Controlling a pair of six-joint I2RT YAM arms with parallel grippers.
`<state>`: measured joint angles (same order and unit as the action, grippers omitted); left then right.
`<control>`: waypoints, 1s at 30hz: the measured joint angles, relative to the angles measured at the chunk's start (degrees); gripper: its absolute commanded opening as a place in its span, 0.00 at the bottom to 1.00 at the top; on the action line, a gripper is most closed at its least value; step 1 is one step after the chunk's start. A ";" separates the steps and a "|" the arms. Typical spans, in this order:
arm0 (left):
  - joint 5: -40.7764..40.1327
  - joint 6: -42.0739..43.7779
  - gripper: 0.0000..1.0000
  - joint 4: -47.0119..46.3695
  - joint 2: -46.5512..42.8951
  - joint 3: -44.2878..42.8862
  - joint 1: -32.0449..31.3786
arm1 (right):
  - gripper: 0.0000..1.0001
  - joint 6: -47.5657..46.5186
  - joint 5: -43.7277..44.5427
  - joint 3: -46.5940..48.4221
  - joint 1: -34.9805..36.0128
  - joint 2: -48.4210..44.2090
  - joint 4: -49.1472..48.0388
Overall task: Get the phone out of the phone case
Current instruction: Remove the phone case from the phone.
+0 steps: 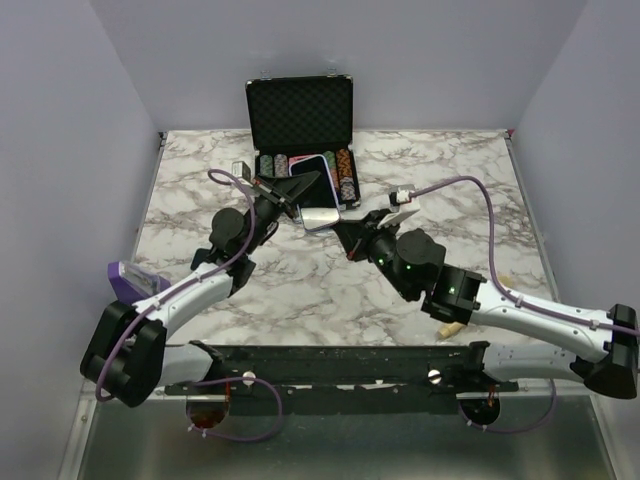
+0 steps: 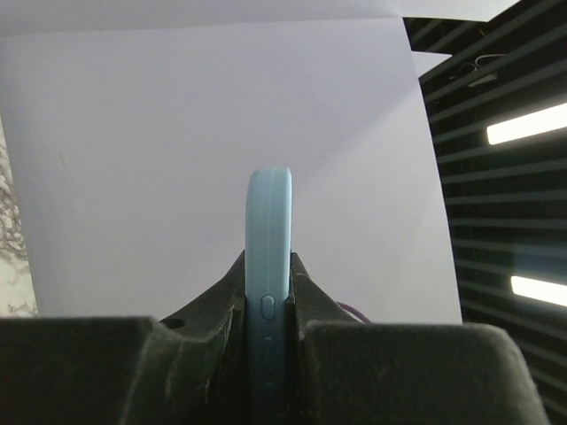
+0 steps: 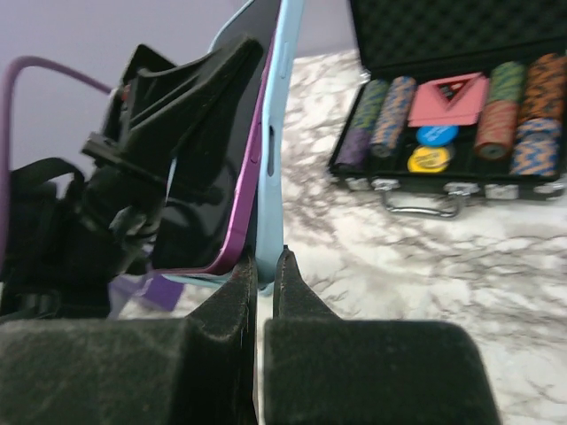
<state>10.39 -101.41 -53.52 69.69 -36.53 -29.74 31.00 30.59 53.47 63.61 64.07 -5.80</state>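
Observation:
The phone case is light blue and is held up above the marble table, in front of the chip box. Inside it sits the phone, with a purple rim and a black screen. The phone's lower corner stands a little away from the case wall. My left gripper is shut across the phone and case; the case's buttoned side shows between its jaws. My right gripper is shut on the case's thin edge at the lower corner. From above, the case hangs between both grippers.
An open black box with rows of poker chips stands at the back of the table. A purple object lies at the left edge. A small tan piece lies beside the right arm. Grey walls close in three sides.

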 measured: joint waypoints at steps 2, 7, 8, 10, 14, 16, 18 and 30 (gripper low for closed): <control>-0.28 -0.72 0.00 -0.96 1.20 0.00 -0.09 | 0.01 -2.75 3.58 -0.87 0.57 0.61 -1.84; -1.46 0.20 0.00 -2.86 4.37 -0.04 -0.63 | 0.01 -7.17 7.96 -2.38 0.48 3.72 -4.20; -1.42 0.35 0.00 -2.75 4.50 -0.04 -0.63 | 0.02 -7.28 7.85 -2.38 0.42 3.74 -3.98; -1.11 1.73 0.00 -2.14 4.28 -0.22 -0.63 | 0.10 -6.91 7.04 -2.29 0.37 3.28 -3.21; 1.40 5.51 0.00 1.22 2.12 -0.66 -0.72 | 0.39 -5.16 1.66 -2.21 -0.42 1.64 0.66; 4.57 8.63 0.00 4.20 0.33 -1.29 -0.90 | 0.51 -4.68 -2.43 -2.08 -0.87 0.70 3.39; 7.56 10.99 0.00 6.58 -1.44 -1.95 -1.27 | 0.61 -4.20 -6.03 -2.08 -1.51 -0.52 6.56; 17.62 26.88 0.00 23.65 -11.93 -4.83 -4.13 | 0.81 -0.11 -21.20 -4.04 -2.14 -10.58 16.55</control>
<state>28.01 -74.52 -29.87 57.76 -41.36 -33.87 30.89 9.39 49.43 61.47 53.49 10.74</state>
